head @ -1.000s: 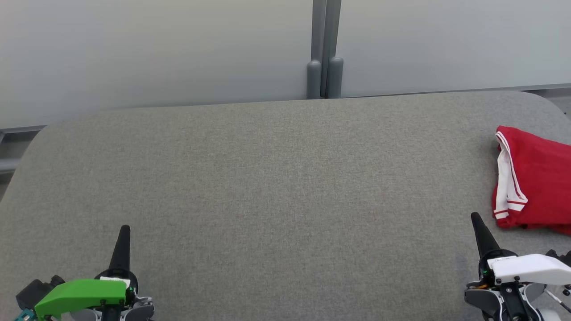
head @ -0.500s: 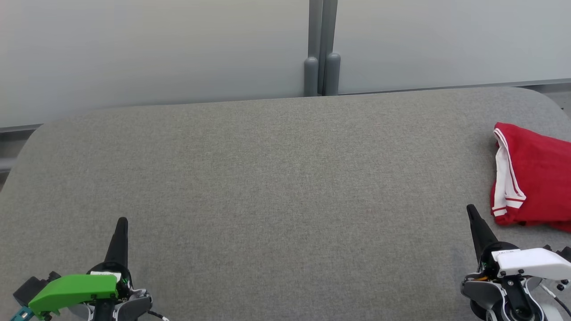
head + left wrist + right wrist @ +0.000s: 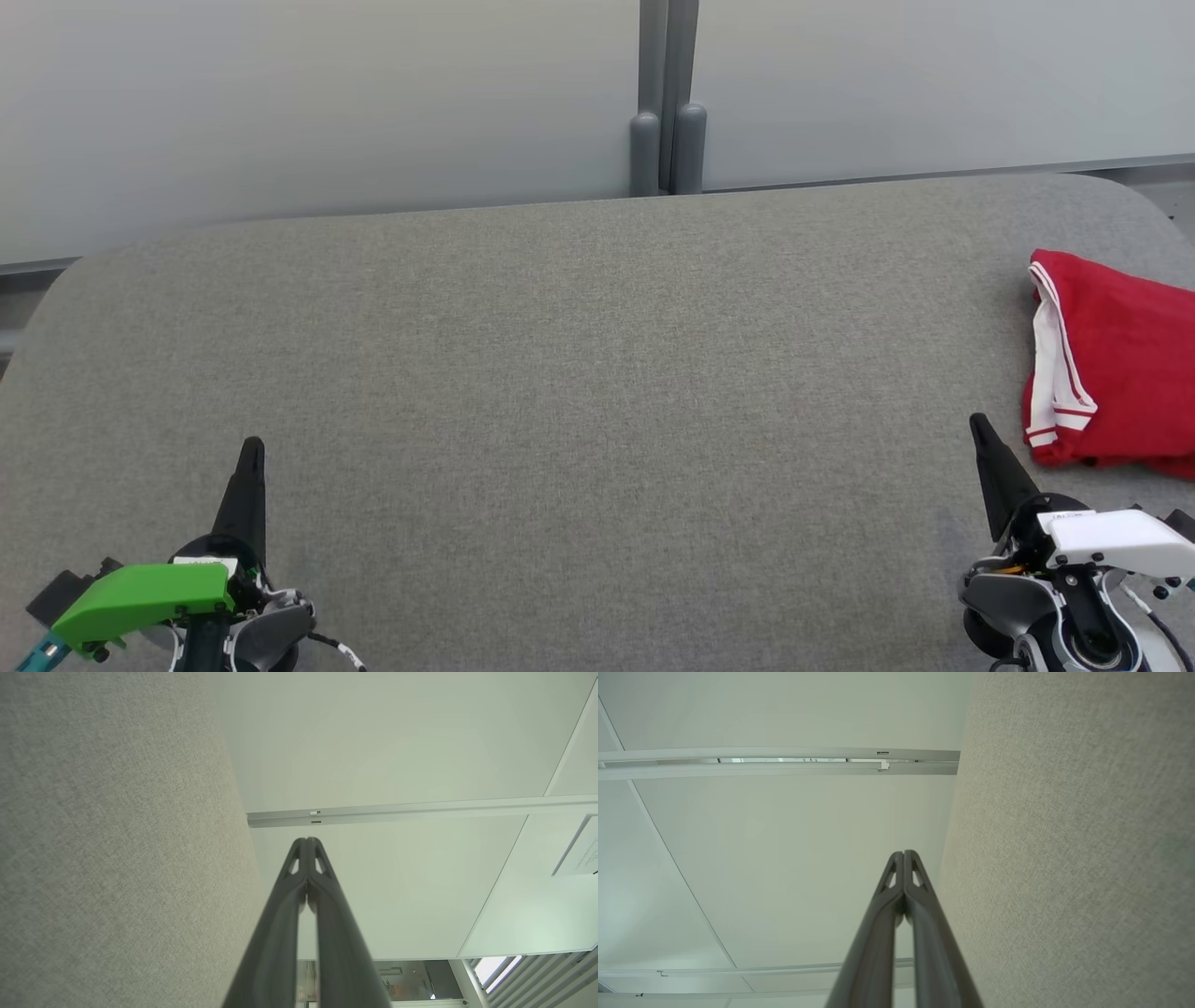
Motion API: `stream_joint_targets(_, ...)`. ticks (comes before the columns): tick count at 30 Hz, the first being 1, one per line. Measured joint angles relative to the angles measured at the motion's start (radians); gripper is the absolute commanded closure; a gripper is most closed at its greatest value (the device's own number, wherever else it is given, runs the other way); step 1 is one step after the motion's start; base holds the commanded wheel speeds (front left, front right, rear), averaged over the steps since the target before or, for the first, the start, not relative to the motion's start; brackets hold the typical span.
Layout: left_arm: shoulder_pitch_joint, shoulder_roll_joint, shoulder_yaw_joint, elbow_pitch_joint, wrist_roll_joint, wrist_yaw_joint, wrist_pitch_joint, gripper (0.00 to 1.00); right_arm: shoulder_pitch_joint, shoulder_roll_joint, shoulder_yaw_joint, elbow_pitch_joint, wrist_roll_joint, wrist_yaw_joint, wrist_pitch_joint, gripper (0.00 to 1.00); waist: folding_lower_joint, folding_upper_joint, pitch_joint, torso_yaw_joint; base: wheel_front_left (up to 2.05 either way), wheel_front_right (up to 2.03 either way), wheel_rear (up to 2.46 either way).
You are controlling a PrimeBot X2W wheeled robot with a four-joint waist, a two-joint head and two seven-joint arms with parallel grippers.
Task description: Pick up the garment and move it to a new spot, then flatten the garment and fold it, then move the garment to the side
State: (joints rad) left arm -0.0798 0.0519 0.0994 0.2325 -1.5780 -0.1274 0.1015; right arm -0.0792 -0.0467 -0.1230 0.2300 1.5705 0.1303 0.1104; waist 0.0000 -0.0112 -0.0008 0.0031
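A red garment [image 3: 1125, 359] with white striped trim lies folded at the right edge of the grey felt table [image 3: 579, 373], partly cut off by the frame. My right gripper [image 3: 977, 425] is shut and empty, its tip just left of the garment's near corner and apart from it. At the lower left my left gripper [image 3: 251, 446] is shut and holds nothing, far from the garment. The left wrist view shows its fingertips [image 3: 307, 841] pressed together beside the felt. In the right wrist view the fingertips [image 3: 903, 853] are likewise closed, with no cloth between them.
A pale partition wall [image 3: 327, 112] with a grey double post [image 3: 667, 140] runs along the table's far edge. The table's rounded corners [image 3: 65, 280] sit at far left and far right. Bare felt stretches between the two grippers.
The head camera has shifted a little, so the scene slides up and left. Both grippers stay shut; the garment lies where it was.
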Motion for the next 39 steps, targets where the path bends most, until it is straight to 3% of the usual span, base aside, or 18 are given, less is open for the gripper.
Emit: stream_joint_targets(39,-0.005,-0.002,0.004,-0.004,-0.038,0.0,0.009,1.0,-0.008,-0.001,0.003,-0.003,0.04,0.0,0.01,1.0,0.0,0.0,0.003,-0.003,0.0,0.0,0.0)
